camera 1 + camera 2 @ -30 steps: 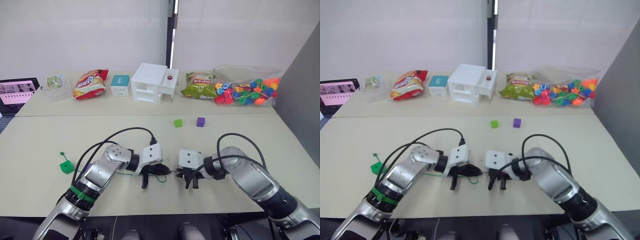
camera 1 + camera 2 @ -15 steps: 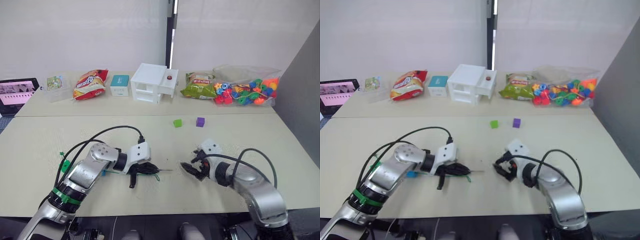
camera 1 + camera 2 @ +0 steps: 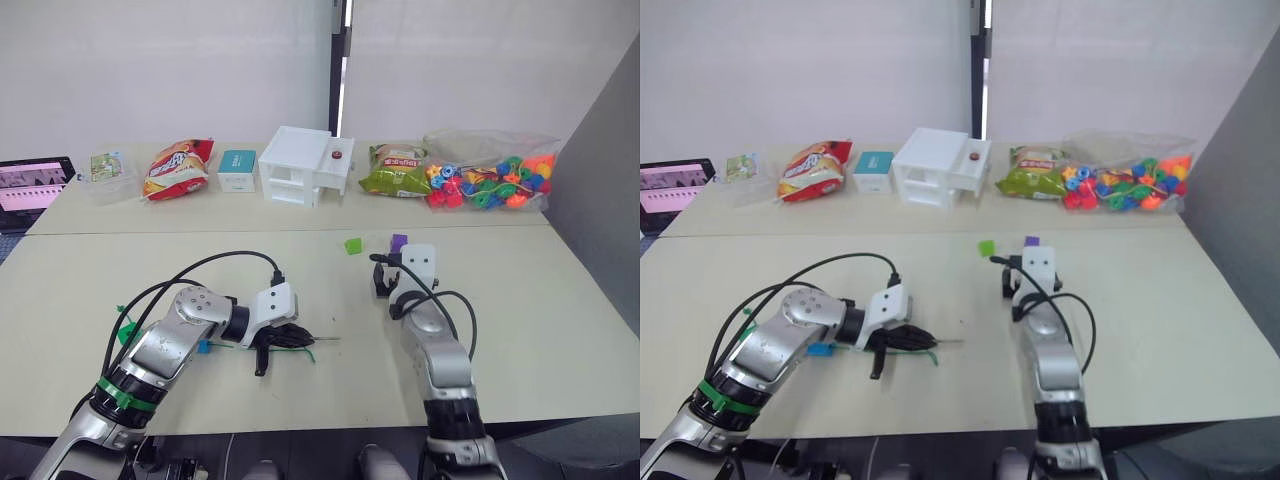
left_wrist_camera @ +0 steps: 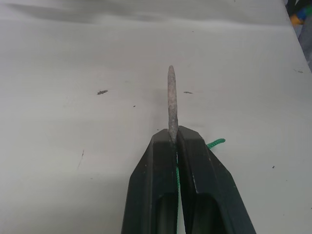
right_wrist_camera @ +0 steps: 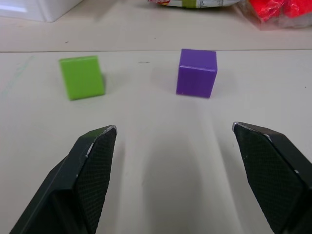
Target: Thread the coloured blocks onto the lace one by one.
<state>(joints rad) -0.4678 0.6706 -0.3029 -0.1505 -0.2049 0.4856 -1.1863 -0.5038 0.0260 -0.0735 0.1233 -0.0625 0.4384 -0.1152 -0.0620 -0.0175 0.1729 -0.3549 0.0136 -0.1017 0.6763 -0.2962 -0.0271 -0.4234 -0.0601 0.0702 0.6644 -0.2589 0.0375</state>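
the left gripper [image 4: 173,141] pinches the lace [image 4: 171,100] at lower centre of the left wrist view, its pale tip poking out. the right gripper [image 5: 173,134] gapes wide; the light green block [image 5: 82,76] and purple block [image 5: 196,72] sit apart in that view's upper half.

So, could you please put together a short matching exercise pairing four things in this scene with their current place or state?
Things:
1. left gripper
2. right gripper
3. purple block
4. bag of beads

States:
A. far table, right end
B. open, empty
C. beside the light green block
D. shut on the lace

Pairs: 1-D, 2-B, 3-C, 4-A
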